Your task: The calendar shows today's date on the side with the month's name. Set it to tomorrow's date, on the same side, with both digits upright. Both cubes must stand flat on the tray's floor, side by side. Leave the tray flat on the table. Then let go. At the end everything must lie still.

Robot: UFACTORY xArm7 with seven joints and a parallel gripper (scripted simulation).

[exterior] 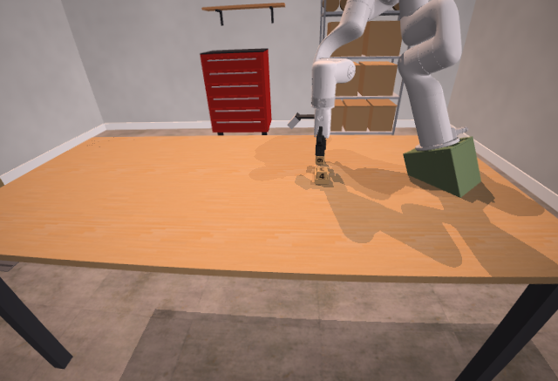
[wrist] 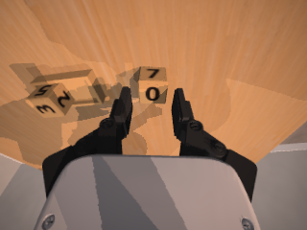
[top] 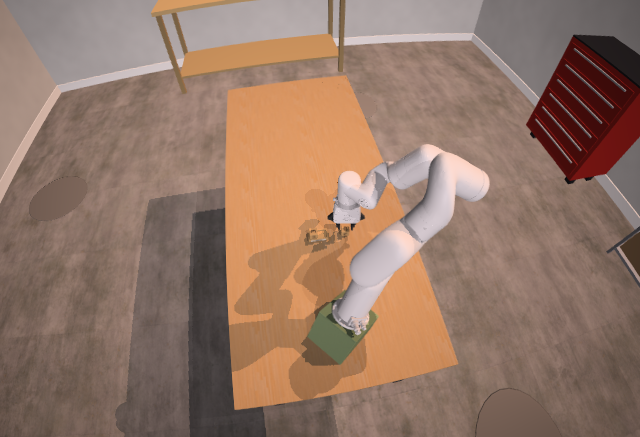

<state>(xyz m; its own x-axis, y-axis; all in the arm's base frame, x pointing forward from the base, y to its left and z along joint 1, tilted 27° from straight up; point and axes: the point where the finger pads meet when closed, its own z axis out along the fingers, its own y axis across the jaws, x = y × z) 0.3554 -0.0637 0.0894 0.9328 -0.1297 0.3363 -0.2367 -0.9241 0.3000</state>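
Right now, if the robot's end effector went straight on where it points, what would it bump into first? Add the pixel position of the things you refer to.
Probably the cube showing 7 and 0 [wrist: 153, 85], between the open end effector's [wrist: 153, 91] fingertips, though depth is unclear.

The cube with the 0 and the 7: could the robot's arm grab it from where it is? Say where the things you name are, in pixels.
Probably yes: the gripper [top: 345, 227] [exterior: 320, 156] [wrist: 152, 98] is open, its fingers spaced wider than the cube [wrist: 153, 86], and nothing visible stands between them.
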